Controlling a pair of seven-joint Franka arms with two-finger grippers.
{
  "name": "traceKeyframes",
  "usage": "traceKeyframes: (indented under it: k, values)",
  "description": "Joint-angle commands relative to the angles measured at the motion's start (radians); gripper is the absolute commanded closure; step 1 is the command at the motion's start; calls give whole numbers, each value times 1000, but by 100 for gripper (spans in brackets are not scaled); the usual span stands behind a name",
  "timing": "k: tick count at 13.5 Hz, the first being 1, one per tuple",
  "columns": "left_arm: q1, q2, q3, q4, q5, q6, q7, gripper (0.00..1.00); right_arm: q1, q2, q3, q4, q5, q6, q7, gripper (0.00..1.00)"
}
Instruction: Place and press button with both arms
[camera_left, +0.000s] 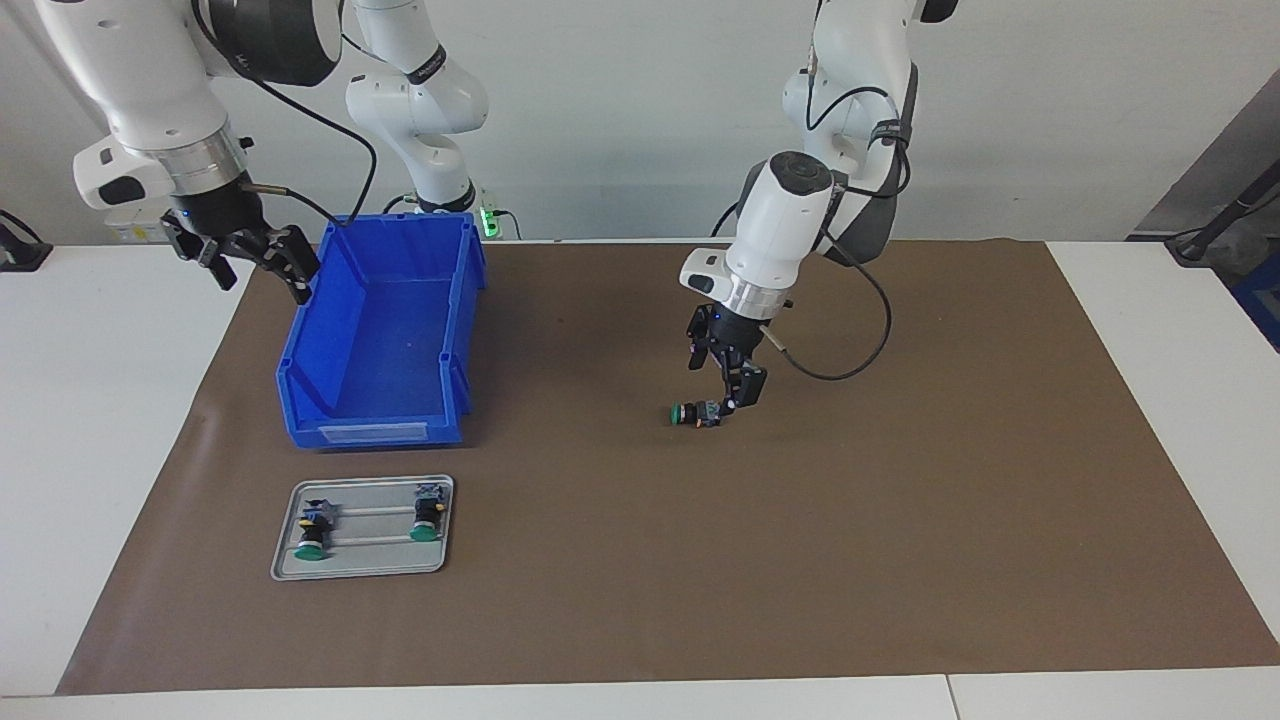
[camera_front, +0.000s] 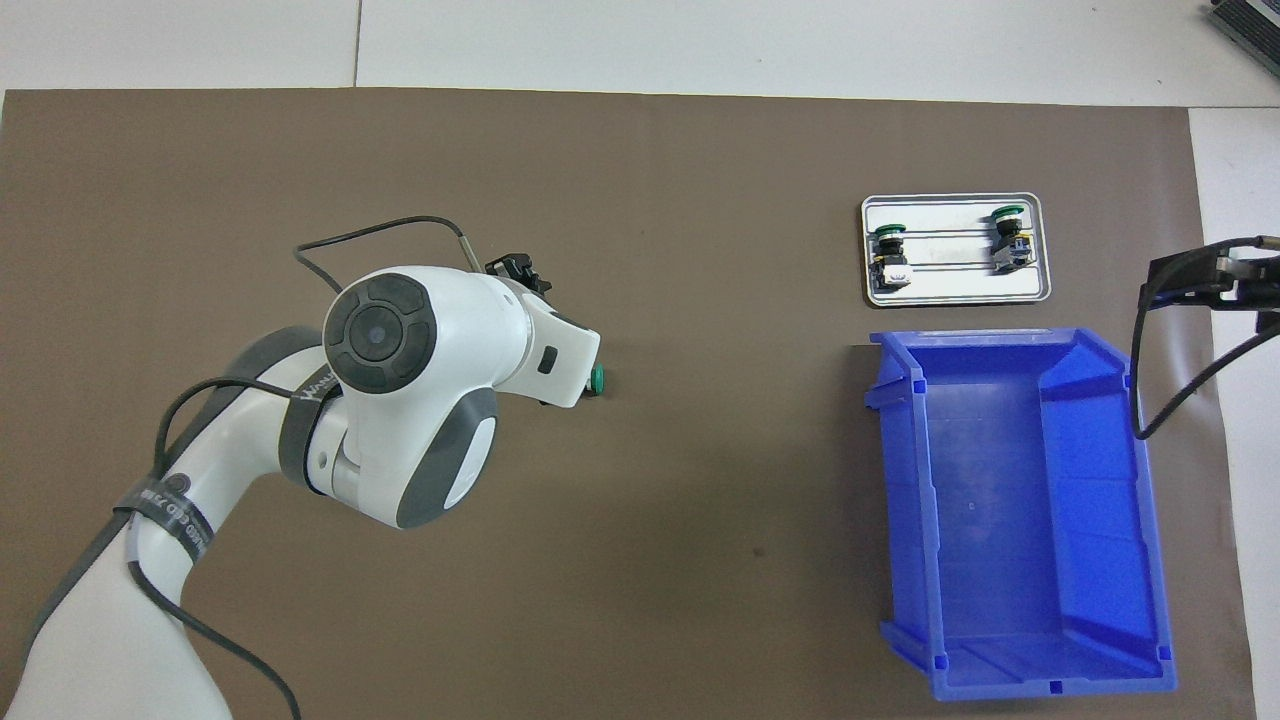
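The button (camera_left: 697, 412) lies on its side on the brown mat, mid-table, green cap toward the right arm's end. In the overhead view only its green cap (camera_front: 598, 379) shows; the left arm's wrist covers the rest. My left gripper (camera_left: 722, 386) is open and hangs over the button. I cannot tell if it touches. My right gripper (camera_left: 250, 258) is open and empty, raised beside the blue bin's corner at the right arm's end; it also shows in the overhead view (camera_front: 1210, 278).
An empty blue bin (camera_left: 370, 432) stands at the right arm's end, also seen in the overhead view (camera_front: 990, 500). A metal tray (camera_left: 365, 562) farther from the robots than the bin holds two more green-capped switches (camera_left: 312, 530) (camera_left: 428, 518). The tray also shows in the overhead view (camera_front: 955, 290).
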Motion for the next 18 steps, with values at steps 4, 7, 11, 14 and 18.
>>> traceKeyframes:
  k: [4, 7, 11, 14, 18]
  values:
    - [-82, 145, 19, 3, -6, 98, 79, 1, 37, -8, 6, -2, 22, -47, -14, 0]
    - [-78, 158, 19, 0, -6, 63, 127, 1, 37, 26, 7, 99, 19, -182, -28, 0]
    - [-68, 158, 20, -2, -4, 26, 163, 1, 38, 20, 1, 135, 42, -224, -45, 0]
    - [-68, 165, 20, 0, -6, 4, 162, 4, 38, 13, -4, 121, 58, -211, -40, 0]
    - [-76, 178, 22, 3, -6, 13, 157, 5, 37, 0, -4, 101, 58, -213, -41, 0]
